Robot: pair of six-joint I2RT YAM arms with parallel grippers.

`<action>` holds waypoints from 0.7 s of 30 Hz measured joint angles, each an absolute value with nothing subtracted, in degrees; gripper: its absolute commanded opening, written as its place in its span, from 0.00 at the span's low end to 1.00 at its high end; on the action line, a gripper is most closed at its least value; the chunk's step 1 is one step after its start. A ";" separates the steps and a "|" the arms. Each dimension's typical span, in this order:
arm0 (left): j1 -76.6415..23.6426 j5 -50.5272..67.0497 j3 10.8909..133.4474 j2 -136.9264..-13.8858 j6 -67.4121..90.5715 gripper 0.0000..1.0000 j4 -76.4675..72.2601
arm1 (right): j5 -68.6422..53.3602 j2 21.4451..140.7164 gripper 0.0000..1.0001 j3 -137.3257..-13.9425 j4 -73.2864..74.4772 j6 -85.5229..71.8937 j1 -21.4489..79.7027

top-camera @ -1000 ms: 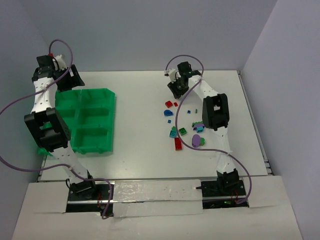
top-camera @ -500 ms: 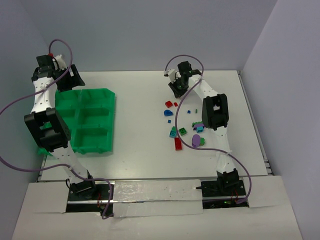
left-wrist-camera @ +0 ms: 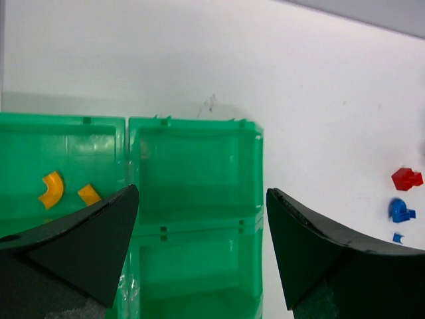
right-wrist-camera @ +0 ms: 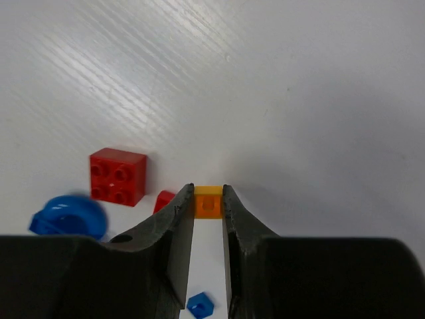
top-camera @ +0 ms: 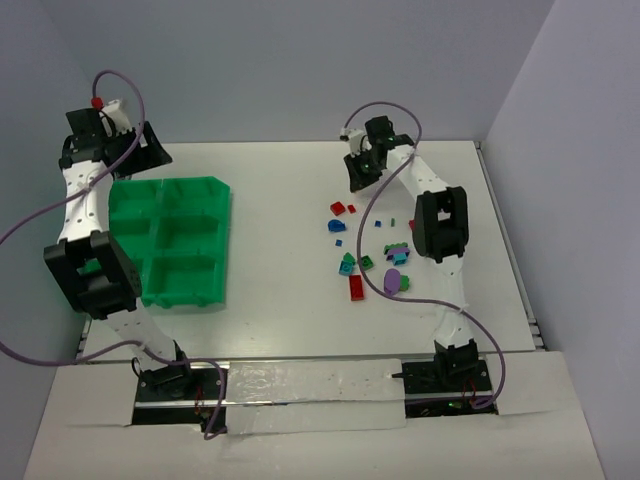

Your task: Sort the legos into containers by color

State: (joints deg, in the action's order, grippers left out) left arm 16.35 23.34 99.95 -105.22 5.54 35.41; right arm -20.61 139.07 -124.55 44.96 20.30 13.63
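My right gripper [right-wrist-camera: 208, 202] is shut on a small orange lego [right-wrist-camera: 208, 201], held above the table at the far side of the loose pile; it shows in the top view [top-camera: 362, 172]. Below it lie a red brick [right-wrist-camera: 118, 176], a small red piece [right-wrist-camera: 163, 199], a round blue piece [right-wrist-camera: 68, 217] and a tiny blue piece [right-wrist-camera: 200, 304]. The loose legos [top-camera: 365, 255] lie right of centre. My left gripper [left-wrist-camera: 199, 226] is open and empty over the far end of the green tray [top-camera: 215, 215]. Two orange pieces [left-wrist-camera: 52, 189] lie in the tray's far left bin.
The tray's dividers [left-wrist-camera: 127, 166] are raised. Red and blue legos [left-wrist-camera: 406, 178] show at the right edge of the left wrist view. A purple cable loops over each arm. Walls close off the table at the back and right.
My right gripper has risen and shifted slightly right with the orange lego. My left arm has lifted and swung a little toward the back.
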 measured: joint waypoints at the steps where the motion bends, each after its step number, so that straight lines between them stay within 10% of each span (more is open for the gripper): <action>1: 15.77 23.41 98.36 -103.53 5.48 0.88 34.12 | -21.21 137.33 0.00 -122.99 43.65 17.42 13.38; 21: -16.56 23.26 78.77 -90.58 18.67 0.85 15.67 | -24.01 113.73 0.00 -95.60 26.19 -60.16 14.02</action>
